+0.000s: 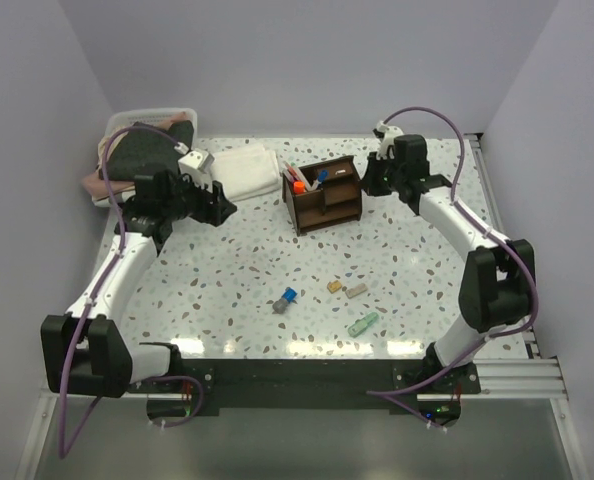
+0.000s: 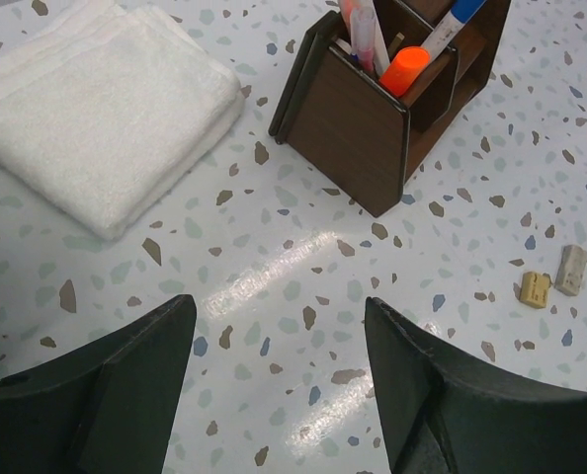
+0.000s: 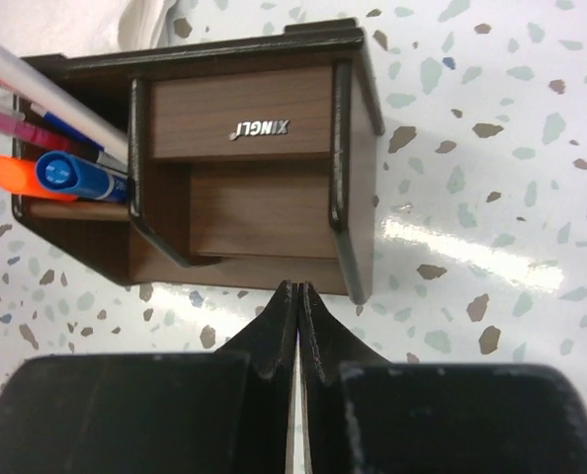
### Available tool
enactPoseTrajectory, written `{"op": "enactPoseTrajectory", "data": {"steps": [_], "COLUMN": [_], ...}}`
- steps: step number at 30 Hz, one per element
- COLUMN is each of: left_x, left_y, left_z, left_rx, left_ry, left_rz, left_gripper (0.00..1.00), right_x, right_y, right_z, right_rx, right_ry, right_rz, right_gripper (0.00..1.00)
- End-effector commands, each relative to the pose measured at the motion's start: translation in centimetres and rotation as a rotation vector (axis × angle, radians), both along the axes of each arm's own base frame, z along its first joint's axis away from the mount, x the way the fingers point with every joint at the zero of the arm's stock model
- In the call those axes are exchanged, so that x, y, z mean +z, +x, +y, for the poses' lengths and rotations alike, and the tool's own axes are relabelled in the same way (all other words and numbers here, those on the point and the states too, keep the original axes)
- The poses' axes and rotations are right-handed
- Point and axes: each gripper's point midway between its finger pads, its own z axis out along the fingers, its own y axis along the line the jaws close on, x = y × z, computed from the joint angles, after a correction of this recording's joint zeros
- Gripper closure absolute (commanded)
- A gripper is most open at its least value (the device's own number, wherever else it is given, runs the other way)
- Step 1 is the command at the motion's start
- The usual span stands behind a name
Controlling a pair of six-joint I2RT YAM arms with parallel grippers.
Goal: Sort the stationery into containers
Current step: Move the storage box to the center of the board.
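Note:
The dark brown wooden organiser [image 1: 323, 195] stands at the back middle of the table. Its tall left section holds an orange highlighter [image 1: 298, 185], a blue-capped marker [image 1: 321, 175] and thin pens. A blue-grey bit [image 1: 285, 300], a tan bit [image 1: 335, 286], a pale bit [image 1: 357, 291] and a green bit [image 1: 363, 324] lie loose in front. My left gripper [image 1: 222, 208] is open and empty, left of the organiser [image 2: 353, 118]. My right gripper [image 3: 297, 291] is shut and empty, just off the organiser's [image 3: 264, 158] right side.
A folded white towel [image 1: 245, 170] lies left of the organiser. A white bin [image 1: 127, 117] with folded dark and pink cloths stands at the back left corner. Walls close in on the left, back and right.

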Motion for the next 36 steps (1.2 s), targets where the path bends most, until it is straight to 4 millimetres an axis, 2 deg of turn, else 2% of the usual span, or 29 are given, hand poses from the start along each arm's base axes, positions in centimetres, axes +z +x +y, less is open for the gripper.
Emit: {"op": "enactPoseTrajectory", "data": {"steps": [1, 3, 6, 12, 15, 20, 23, 31, 36], "left_x": [1.5, 1.7, 1.9, 1.5, 1.2, -0.5, -1.9, -2.9, -3.8], "left_y": [-0.2, -0.1, 0.0, 0.2, 0.3, 0.1, -0.7, -1.3, -2.2], "left_z": [-0.2, -0.3, -0.3, -0.1, 0.1, 1.2, 0.6, -0.2, -1.1], "left_rx": [-0.031, -0.032, -0.035, -0.028, -0.026, -0.005, -0.029, -0.064, -0.108], "left_ry": [0.003, -0.002, -0.001, 0.01, 0.028, 0.135, 0.219, 0.263, 0.278], "left_rz": [-0.062, -0.066, -0.07, -0.066, -0.061, -0.04, -0.032, -0.037, -0.016], "left_gripper": [0.27, 0.27, 0.27, 0.27, 0.27, 0.25, 0.25, 0.25, 0.24], "right_x": [2.8, 2.6, 1.9, 0.3, -0.8, -1.3, -1.3, -1.5, -1.3], "right_y": [2.7, 3.5, 4.7, 6.8, 7.0, 6.0, 4.7, 1.3, -0.1], "right_z": [-2.0, -2.9, -3.2, -2.6, -2.0, -0.8, 0.2, 3.6, 3.9], "right_rx": [-0.085, -0.11, -0.111, -0.081, -0.062, -0.031, -0.006, 0.066, 0.065], "right_ry": [-0.015, -0.015, -0.029, -0.032, -0.023, -0.014, 0.004, 0.027, 0.025], "right_rz": [-0.098, -0.1, -0.099, -0.083, -0.061, -0.036, -0.02, 0.01, 0.02], "right_gripper": [1.0, 1.0, 1.0, 1.0, 1.0, 1.0, 1.0, 1.0, 1.0]}}
